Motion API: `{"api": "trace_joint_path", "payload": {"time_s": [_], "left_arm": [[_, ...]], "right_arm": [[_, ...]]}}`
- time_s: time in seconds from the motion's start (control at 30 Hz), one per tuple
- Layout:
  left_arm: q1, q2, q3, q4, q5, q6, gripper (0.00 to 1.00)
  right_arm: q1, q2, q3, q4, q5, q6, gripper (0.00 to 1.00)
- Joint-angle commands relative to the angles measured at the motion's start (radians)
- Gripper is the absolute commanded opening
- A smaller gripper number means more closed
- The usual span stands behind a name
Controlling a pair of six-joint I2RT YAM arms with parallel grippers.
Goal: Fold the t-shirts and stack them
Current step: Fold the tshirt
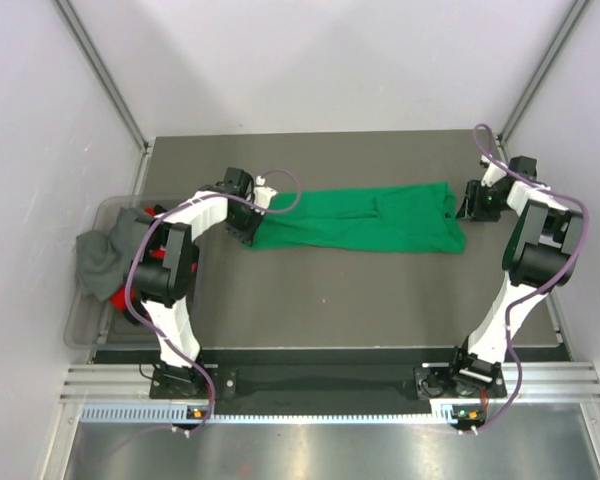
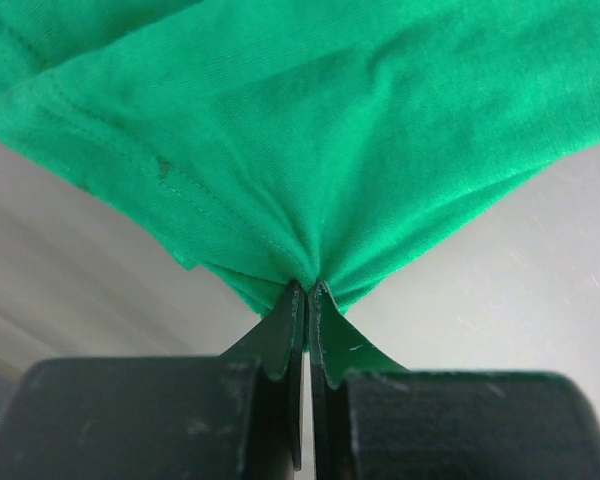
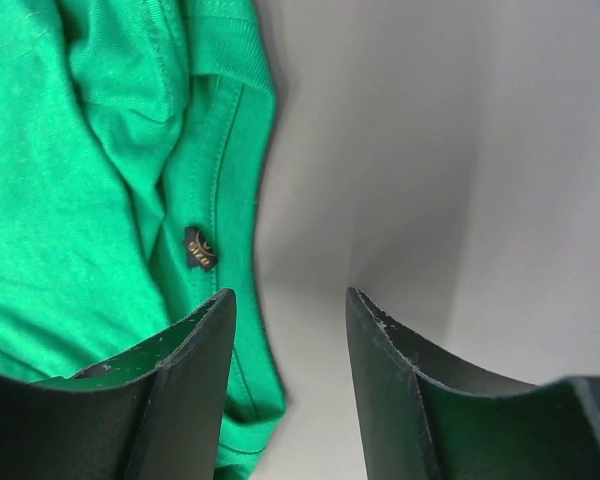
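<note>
One green t-shirt | left end effector pinches it | right end effector agape

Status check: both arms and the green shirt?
Left gripper: jaws shut on green t-shirt edge. Right gripper: jaws open, empty, at shirt's far end. Nothing blocking.

Top external looks down from above the near edge of the worktop; 2 wrist views sit close over the green t-shirt, left-edge and right-edge ends, shared by all 3.

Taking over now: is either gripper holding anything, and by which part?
Left gripper pinches the green t-shirt by bunched cloth at its left end. Right gripper is open, holding nothing.
</note>
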Motion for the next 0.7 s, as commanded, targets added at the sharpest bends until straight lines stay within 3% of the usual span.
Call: {"api": "trace_joint_path", "payload": {"time_s": [0.0,0.53,0.67], "left_arm": [[-0.014,-0.064,-0.021,-0.056,-0.005,-0.01,0.0],[-0.059,-0.173,-0.092,-0.084,-0.038,-0.02,0.0],[-0.069,-0.196,-0.115,-0.09,-0.045,-0.02,0.0]], "right_arm": [[0.008,0.015,0.004,-0.011,-0.049,0.006,0.49],[0.094,0.084,0.066,-0.097,0.012,-0.07,0.48],[0.121,0.112,0.102,-0.117,0.05,-0.084,0.4]]}}
